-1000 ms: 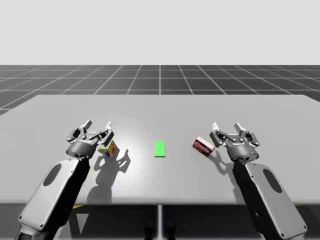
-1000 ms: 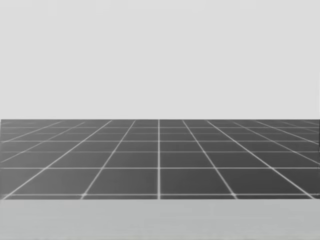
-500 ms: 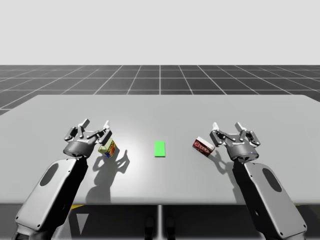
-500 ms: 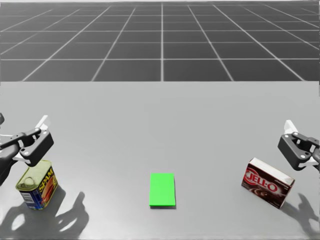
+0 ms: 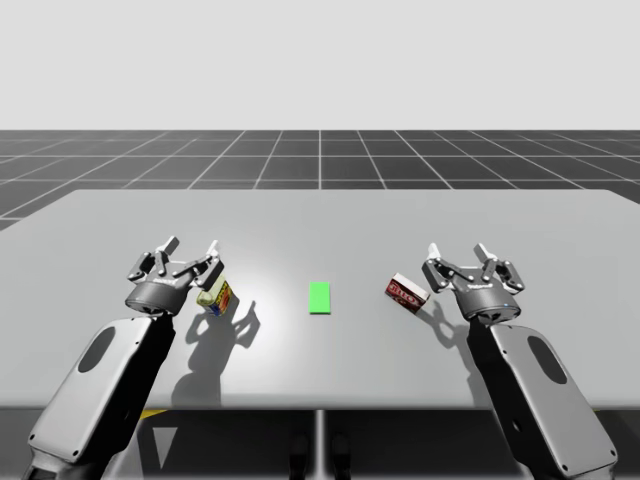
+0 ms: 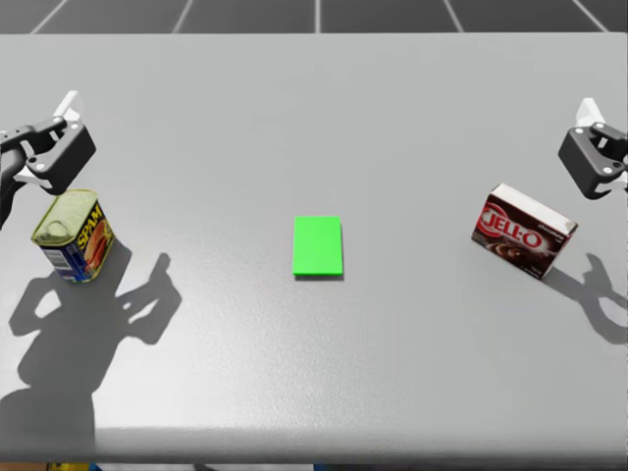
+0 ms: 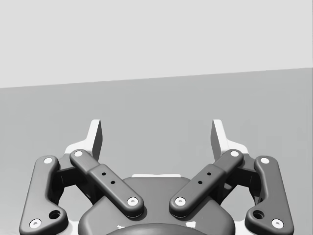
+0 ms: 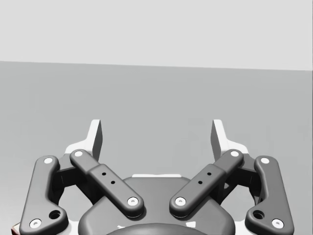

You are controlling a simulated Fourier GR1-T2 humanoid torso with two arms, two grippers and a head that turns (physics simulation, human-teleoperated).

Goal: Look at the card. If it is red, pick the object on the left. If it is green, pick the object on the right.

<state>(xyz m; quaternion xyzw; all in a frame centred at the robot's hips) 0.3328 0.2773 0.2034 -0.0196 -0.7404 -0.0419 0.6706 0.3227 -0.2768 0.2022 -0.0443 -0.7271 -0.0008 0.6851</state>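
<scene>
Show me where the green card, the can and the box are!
green card (image 6: 318, 245): head view, middle of its flat top.
yellow can (image 6: 80, 241): head view, on its printed side.
dark red box (image 6: 517, 234): head view, on its printed front face.

On the surface (image 6: 314, 108) you have the card (image 6: 318, 245) in the middle, the rectangular can (image 6: 74, 235) well to its left and the flat box (image 6: 523, 232) well to its right. Your left gripper (image 5: 190, 250) sits just behind the can, your right gripper (image 5: 455, 252) just behind the box.
</scene>
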